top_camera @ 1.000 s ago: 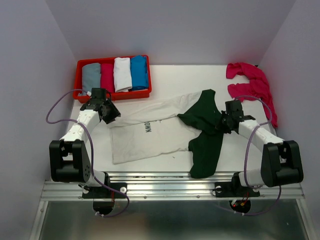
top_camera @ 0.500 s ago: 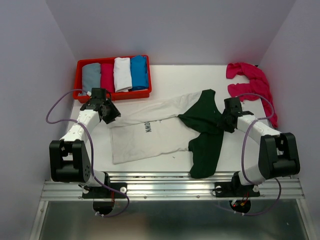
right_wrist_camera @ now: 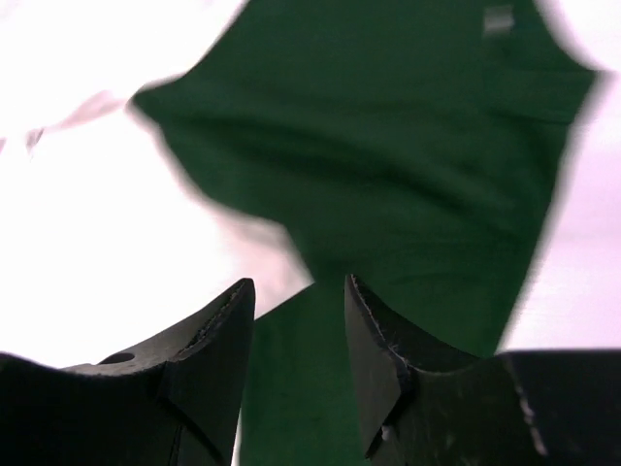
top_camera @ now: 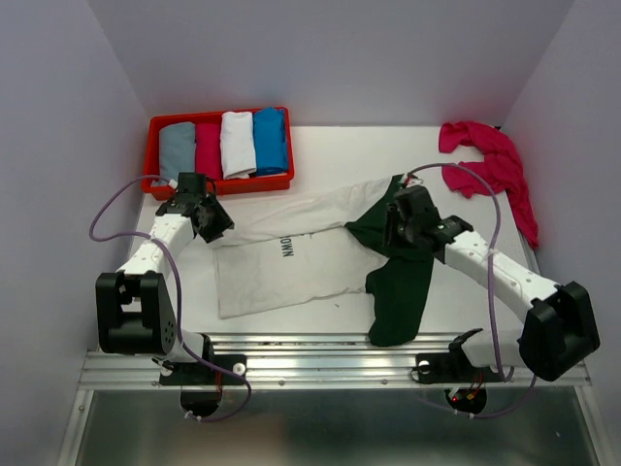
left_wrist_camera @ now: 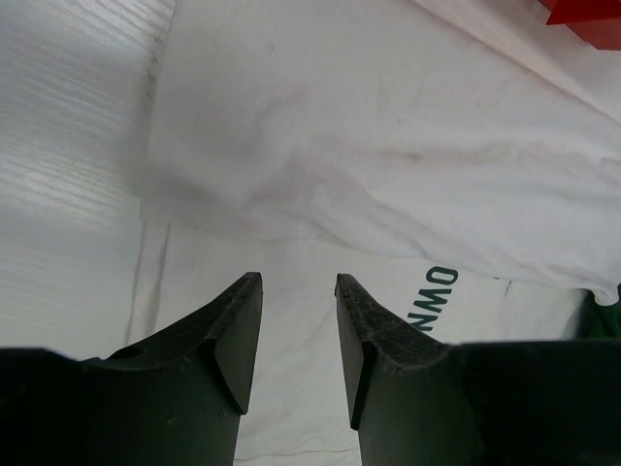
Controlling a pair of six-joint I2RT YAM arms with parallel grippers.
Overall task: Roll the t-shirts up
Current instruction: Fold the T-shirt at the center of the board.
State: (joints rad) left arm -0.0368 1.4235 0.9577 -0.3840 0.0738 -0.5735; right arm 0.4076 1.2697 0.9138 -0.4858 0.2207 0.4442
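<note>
While the left hand (top_camera: pixel 209 217) stays put, half-open over the cream t-shirt (top_camera: pixel 281 257), the right hand (top_camera: pixel 398 225) has swung left above the green sleeve (top_camera: pixel 398 291), its jaws parted and empty.

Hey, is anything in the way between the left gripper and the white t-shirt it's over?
Nothing visible. The left gripper hangs open over the white t-shirt, with only bare cloth below it. The red tray stands off to one side.
</note>
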